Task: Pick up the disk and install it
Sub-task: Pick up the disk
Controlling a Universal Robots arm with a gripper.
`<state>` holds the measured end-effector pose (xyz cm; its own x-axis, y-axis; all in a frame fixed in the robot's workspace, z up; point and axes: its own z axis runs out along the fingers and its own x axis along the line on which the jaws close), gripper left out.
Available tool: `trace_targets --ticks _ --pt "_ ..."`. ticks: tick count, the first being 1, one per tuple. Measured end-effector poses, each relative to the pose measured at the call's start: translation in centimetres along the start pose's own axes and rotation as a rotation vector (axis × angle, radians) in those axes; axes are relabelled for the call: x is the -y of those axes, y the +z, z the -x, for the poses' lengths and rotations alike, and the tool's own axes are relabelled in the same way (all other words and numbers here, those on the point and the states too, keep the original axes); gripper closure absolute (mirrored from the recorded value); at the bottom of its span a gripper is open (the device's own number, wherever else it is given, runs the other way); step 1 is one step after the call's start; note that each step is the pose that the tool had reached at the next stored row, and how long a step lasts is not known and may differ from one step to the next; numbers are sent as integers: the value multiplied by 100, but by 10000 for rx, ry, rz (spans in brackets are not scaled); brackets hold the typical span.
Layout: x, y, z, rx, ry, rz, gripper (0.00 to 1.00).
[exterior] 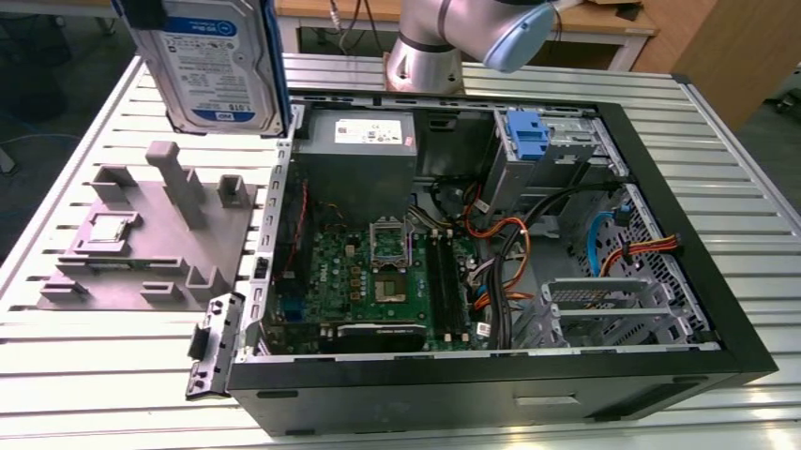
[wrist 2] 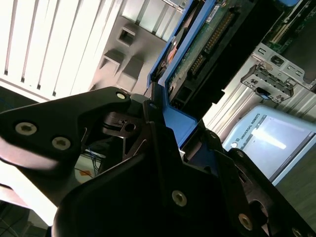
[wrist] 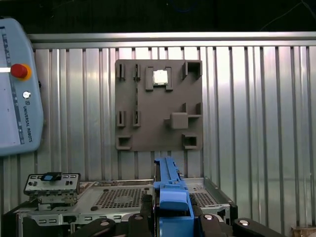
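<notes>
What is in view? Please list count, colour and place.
Rectangular hard drive in plastic bracket: one, silver-blue, held aloft.
Open metal computer case: one, black, on the table.
Power supply box: one, grey, inside the case.
Motherboard: one, green, inside the case.
Plastic carrier: one, blue, case drive bay.
Moulded fixture plate: one, grey, beside the case.
Slatted metal table: one, silver, under everything.
Control pendant: one, pale blue-grey, by the table.
Robot arm: one, silver-grey, behind the case.
Gripper: one, black, shut on the drive.
</notes>
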<state>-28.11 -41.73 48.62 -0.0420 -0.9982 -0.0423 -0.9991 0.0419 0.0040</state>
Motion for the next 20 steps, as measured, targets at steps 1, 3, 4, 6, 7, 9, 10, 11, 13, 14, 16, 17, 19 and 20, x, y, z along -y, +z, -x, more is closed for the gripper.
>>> trace_targets --ticks 1,3,4,6,7,9,10,11,13,14,16,17,19,20 --pt "7 0 -7 0 0 -1 63" --pt "31 1 -10 -1 0 0 63" --pt "50 2 -10 0 0 0 63" --pt "97 2 -8 -1 0 1 63" --pt "121 3 -7 -1 0 1 63" --pt "167 3 -5 -1 -1 0 63" --pt "189 3 -4 -1 0 0 63" --pt "209 4 -3 0 0 0 63" --pt "255 4 -1 0 0 0 63" --pt "278 4 0 -1 -1 0 63" --pt "323 5 2 -1 -1 0 63" --pt "344 5 2 0 -1 0 63" --pt "368 5 3 -1 -1 1 63" --pt "368 5 3 -1 0 1 63"
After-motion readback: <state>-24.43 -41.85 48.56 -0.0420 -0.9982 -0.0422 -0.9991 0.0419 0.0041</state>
